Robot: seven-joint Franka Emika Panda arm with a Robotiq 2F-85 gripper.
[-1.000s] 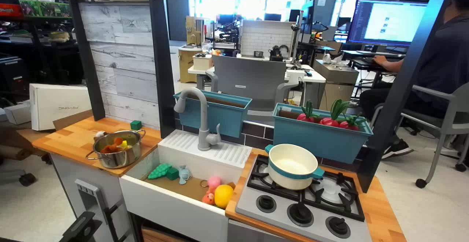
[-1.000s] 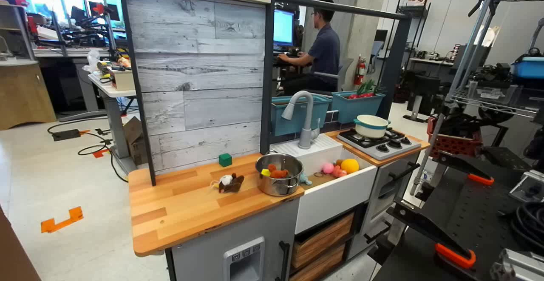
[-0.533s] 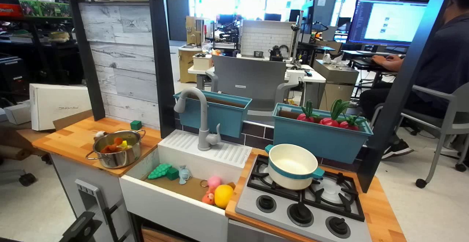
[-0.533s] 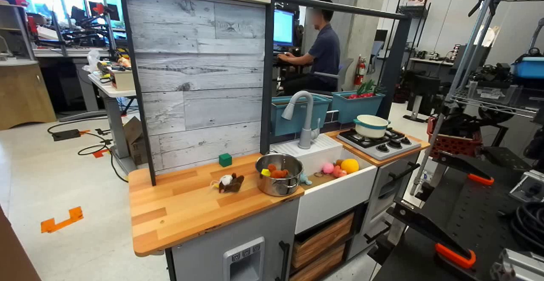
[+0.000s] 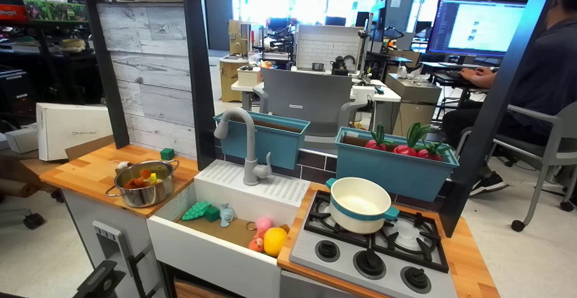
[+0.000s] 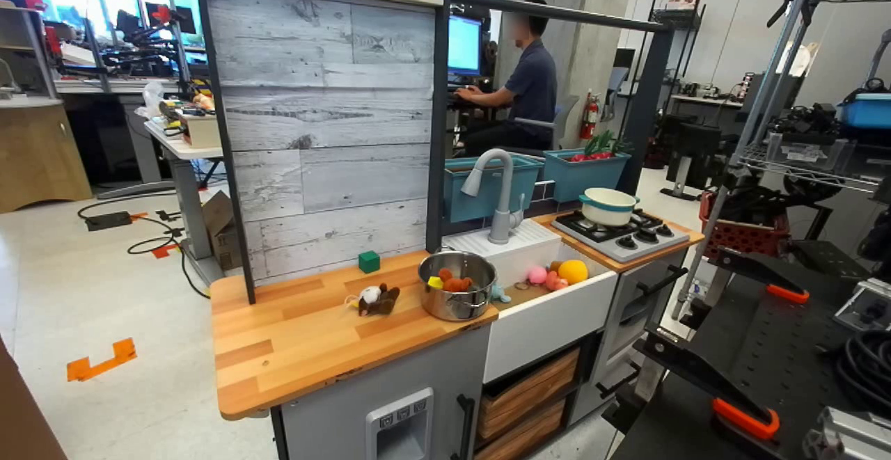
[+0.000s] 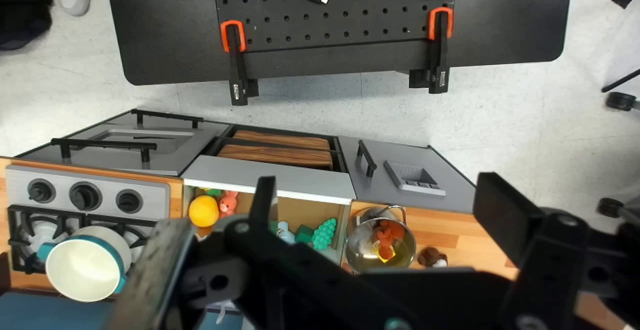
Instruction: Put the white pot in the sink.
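Black and spread wide, the gripper partly covers the white sink in the wrist view. Across a strip of pale floor from the sink lies a black table with two orange-ended clamps. Colorful toys lie inside the sink. Along one side of it, a wooden counter bears a metal pot, just beside the sink, and, farther from it, a plush toy. On the sink's opposite side, the white pot sits upright on the stove, its handles and band teal. Teal planters are set behind the sink and stove; beyond them are a gray chair and, in both exterior views, a man seated at a lit monitor. Compared with a second earlier, the white pot and toys hold their places, while the man's pose has shifted slightly.
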